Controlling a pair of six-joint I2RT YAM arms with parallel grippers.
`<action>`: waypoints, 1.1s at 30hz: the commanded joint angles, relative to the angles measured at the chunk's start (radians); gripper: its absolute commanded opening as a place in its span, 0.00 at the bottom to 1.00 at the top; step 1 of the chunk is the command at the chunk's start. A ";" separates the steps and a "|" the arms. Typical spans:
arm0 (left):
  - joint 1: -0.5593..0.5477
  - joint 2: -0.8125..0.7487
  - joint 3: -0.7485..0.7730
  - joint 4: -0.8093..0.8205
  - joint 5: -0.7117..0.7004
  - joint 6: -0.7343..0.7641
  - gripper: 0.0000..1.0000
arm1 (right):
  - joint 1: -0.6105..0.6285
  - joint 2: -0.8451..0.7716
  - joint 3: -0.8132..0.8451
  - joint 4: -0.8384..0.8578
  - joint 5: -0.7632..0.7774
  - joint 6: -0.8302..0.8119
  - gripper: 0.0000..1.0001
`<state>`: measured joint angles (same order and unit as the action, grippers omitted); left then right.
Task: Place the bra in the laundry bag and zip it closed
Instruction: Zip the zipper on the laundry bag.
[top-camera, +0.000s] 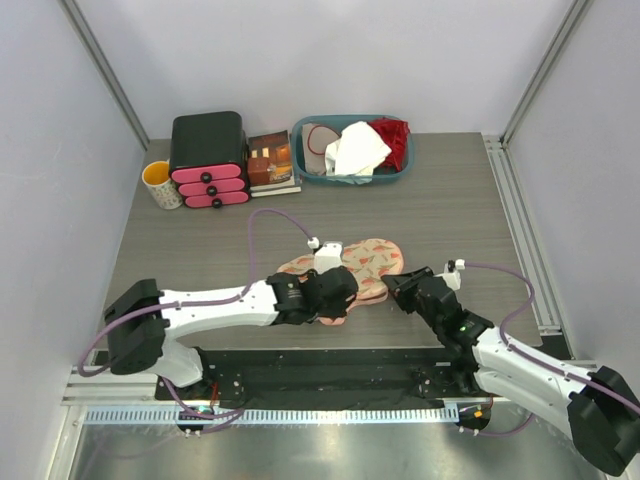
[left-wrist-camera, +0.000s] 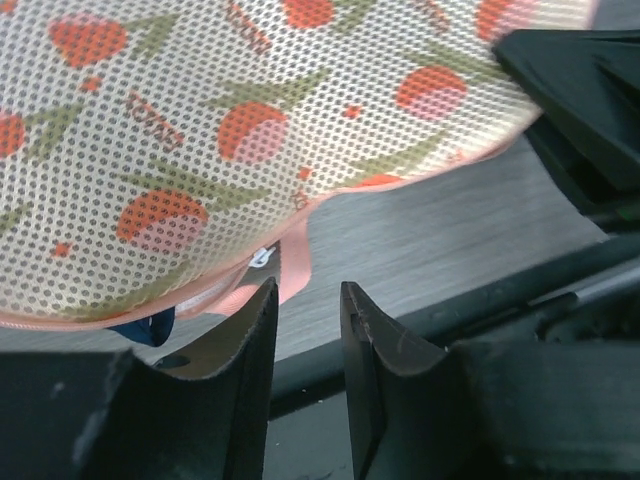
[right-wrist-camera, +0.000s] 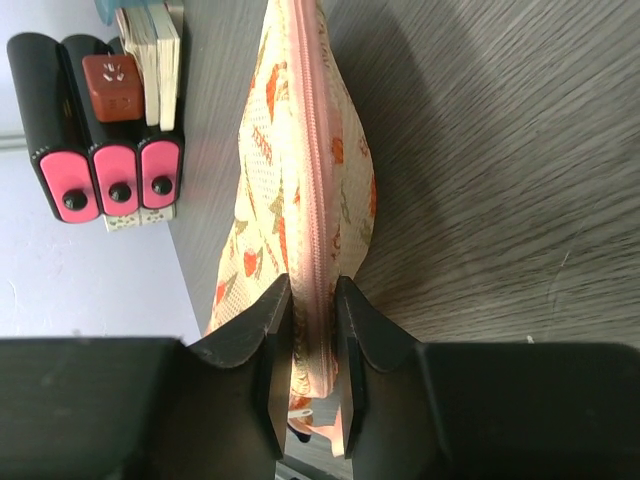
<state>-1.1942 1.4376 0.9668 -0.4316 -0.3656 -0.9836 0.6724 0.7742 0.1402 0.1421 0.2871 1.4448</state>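
So the bra (left-wrist-camera: 150, 326) is in the bag (top-camera: 375, 258), zip (right-wrist-camera: 312, 150) almost shut. The right gripper (right-wrist-camera: 312, 290) pinches the bag's edge; the left gripper (left-wrist-camera: 305, 295) is open, empty.

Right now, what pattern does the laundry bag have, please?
The laundry bag is cream mesh, red-orange flowers; left wrist view.

Grey wood-grain table (top-camera: 450, 210) enclosed by plain pale walls (top-camera: 350, 50) and metal rails (top-camera: 105, 72).

I work in a robot test cell, a lab and not a home: plain pale walls (top-camera: 300, 50) and aluminium posts (top-camera: 101, 70) close my grey bench (top-camera: 450, 200), and a mug (top-camera: 160, 184), a drawer box (top-camera: 208, 158) and a basket (top-camera: 345, 179) stand at its far edge.
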 joint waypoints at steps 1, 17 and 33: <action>-0.045 0.093 0.101 -0.206 -0.183 -0.127 0.31 | 0.004 -0.024 0.055 -0.027 0.076 0.026 0.28; -0.091 0.300 0.266 -0.349 -0.387 -0.349 0.36 | 0.007 -0.007 0.070 -0.029 0.064 0.049 0.28; -0.090 0.402 0.326 -0.392 -0.547 -0.377 0.32 | 0.019 -0.026 0.073 -0.044 0.049 0.080 0.28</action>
<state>-1.2865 1.7992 1.2377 -0.7815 -0.7761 -1.3270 0.6834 0.7761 0.1741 0.0830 0.3122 1.4998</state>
